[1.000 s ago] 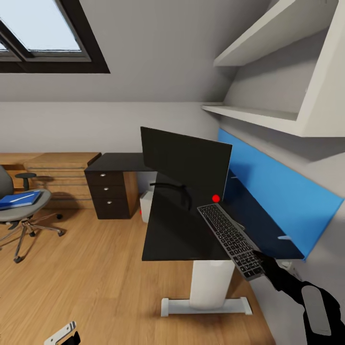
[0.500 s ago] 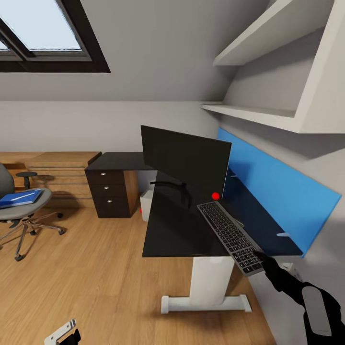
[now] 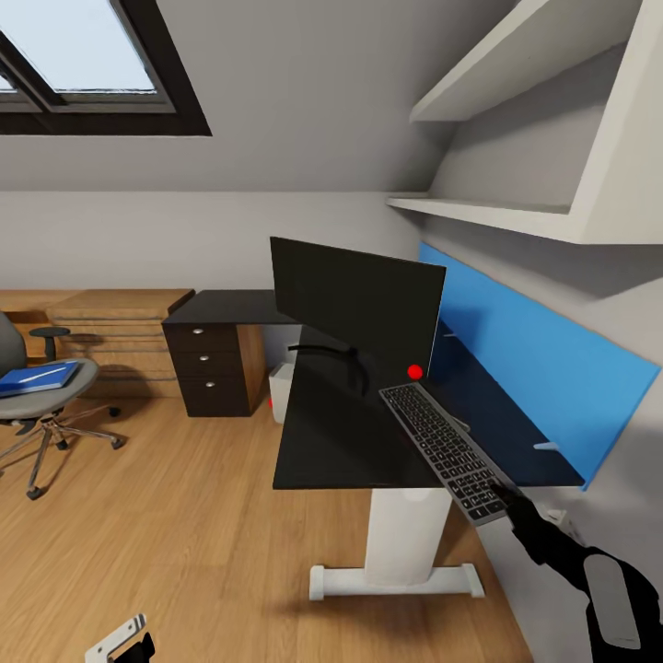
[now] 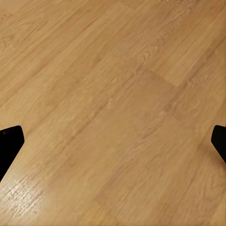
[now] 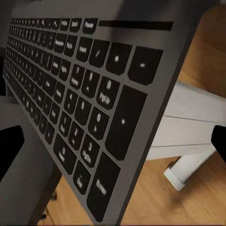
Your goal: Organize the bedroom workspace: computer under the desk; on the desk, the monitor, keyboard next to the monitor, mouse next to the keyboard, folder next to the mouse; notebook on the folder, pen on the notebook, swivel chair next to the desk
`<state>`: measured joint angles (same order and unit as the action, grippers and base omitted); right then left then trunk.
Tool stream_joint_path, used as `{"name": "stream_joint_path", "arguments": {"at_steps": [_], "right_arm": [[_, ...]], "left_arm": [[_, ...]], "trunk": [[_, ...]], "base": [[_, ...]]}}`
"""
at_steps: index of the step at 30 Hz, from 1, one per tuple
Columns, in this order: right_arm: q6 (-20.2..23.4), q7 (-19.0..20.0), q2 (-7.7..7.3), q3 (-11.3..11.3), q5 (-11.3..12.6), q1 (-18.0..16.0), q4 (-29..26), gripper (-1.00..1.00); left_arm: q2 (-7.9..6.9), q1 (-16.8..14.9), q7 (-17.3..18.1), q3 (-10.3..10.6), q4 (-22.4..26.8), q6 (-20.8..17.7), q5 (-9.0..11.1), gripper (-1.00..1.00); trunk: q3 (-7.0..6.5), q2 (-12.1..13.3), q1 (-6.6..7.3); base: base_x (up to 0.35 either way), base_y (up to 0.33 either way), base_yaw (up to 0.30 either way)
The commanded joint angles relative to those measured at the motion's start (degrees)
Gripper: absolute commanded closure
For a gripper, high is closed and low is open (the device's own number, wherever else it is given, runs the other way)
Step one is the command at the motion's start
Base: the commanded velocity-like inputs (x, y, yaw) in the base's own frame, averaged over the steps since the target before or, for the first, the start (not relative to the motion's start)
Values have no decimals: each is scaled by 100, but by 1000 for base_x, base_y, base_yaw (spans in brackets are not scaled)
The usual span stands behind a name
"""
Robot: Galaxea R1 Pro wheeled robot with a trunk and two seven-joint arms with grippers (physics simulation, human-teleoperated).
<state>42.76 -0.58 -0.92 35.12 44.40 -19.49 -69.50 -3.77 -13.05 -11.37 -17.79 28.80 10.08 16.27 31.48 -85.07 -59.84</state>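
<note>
The keyboard [image 3: 442, 448] is not being held; the right gripper is at its near end, with its fingers spread wide open. Its long axis is running from the gripper away toward the monitor [image 3: 357, 304], far end pointing at the red dot by the screen's right edge. Most of its length is lying over the right part of the desk [image 3: 341, 433], while the near end is overhanging the near edge. Whether it is touching the top cannot be told. The left gripper [image 3: 118, 643] is being kept low over the wooden floor [image 4: 113, 113], well apart, its fingertips spread and empty.
</note>
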Motion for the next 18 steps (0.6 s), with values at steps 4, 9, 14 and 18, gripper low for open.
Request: {"name": "stream_joint_path", "arguments": {"at_steps": [4,9,14,18], "right_arm": [[21,42,7,15,27,-5,26,-100],[-168,64,6,28,198,-6,102,-100],[-228,67,4,22,710,-4,224,-100],[-232,57,1,27,808,-7,239,-100]], "left_arm": [[-1,-4,-5,12,2,28,56,-100],[-1,-4,-5,12,-2,29,53,-100],[4,-3,-8,7,-1,33,52,-100],[7,-3,-12,4,1,37,51,-100]], "trunk": [[6,-3,0],[6,-3,0],[6,-3,0],[6,-3,0]], "base": [[0,0,0],[0,0,0],[0,0,0],[0,0,0]]}}
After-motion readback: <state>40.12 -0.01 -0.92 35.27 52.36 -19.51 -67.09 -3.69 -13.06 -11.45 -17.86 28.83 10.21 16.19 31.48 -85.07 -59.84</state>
